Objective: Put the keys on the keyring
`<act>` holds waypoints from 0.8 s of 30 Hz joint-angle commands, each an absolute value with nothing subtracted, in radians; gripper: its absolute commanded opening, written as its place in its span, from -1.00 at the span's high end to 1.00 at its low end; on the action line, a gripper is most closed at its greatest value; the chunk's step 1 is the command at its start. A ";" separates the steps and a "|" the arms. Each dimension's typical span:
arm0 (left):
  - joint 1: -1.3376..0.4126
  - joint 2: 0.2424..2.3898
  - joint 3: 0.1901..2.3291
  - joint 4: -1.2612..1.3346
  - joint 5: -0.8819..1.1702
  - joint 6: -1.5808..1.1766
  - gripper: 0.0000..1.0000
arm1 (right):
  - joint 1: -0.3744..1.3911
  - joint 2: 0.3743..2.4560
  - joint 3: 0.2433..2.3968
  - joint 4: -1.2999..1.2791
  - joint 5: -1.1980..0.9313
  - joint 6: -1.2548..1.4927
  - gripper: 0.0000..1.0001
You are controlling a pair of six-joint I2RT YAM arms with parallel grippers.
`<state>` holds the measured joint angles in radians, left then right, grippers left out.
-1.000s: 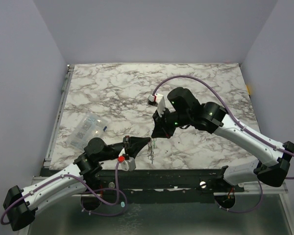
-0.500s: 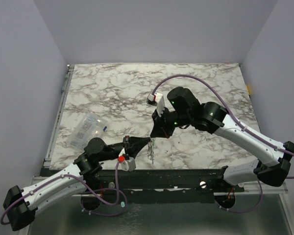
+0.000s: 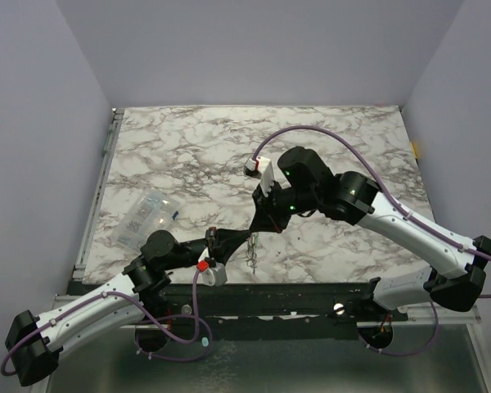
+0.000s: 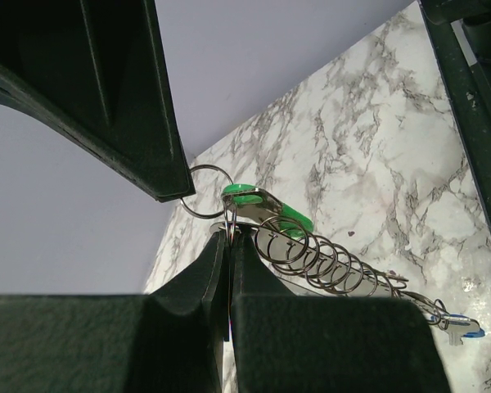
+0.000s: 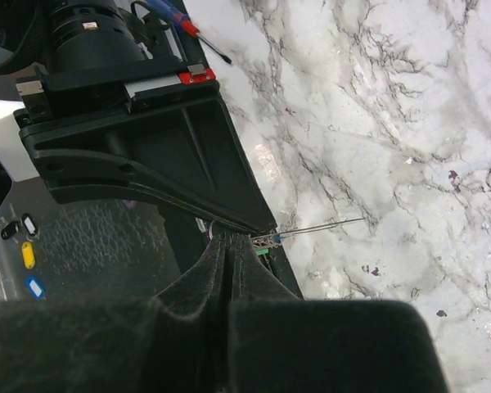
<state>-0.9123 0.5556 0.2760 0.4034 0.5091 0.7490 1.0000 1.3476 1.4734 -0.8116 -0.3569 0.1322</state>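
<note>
Marble-patterned tabletop (image 3: 352,139) lies between pale lavender walls (image 3: 254,49), and we see both arms meeting above its near edge. The left gripper (image 3: 247,238) has its fingers pressed together on a thin wire loop of the keyring (image 4: 327,264), whose run of small metal links slopes away from the pinch toward the marble. The right gripper (image 3: 258,228) reaches in from the far side with its tips also closed, nipping a small round loop at the keyring's upper end, just beside the left tips. The mint green key (image 4: 244,195) sits right at that pinch, partly behind metal. The blue key (image 4: 465,329) is at the chain's far end; we cannot tell whether it touches the surface. A clear plastic bag (image 3: 147,214) lies flat, well apart to the left.
</note>
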 commanded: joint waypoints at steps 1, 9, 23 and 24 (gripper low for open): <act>-0.917 0.546 0.265 0.442 0.535 0.749 1.00 | 1.013 1.350 1.516 -0.811 -0.349 0.147 0.99; -0.918 0.543 0.265 0.442 0.534 0.749 1.00 | 1.022 1.351 1.516 -0.812 -0.347 0.154 0.99; -0.918 0.533 0.264 0.442 0.534 0.750 1.00 | 1.031 1.351 1.515 -0.814 -0.295 0.176 0.99; -0.917 0.533 0.264 0.442 0.533 0.750 1.00 | 1.031 1.353 1.516 -0.817 -0.279 0.179 0.99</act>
<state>-0.9123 0.5468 0.2722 0.4038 0.5091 0.7494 1.0222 1.3476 1.4899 -0.8116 -0.3450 0.1608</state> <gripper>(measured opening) 0.027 0.017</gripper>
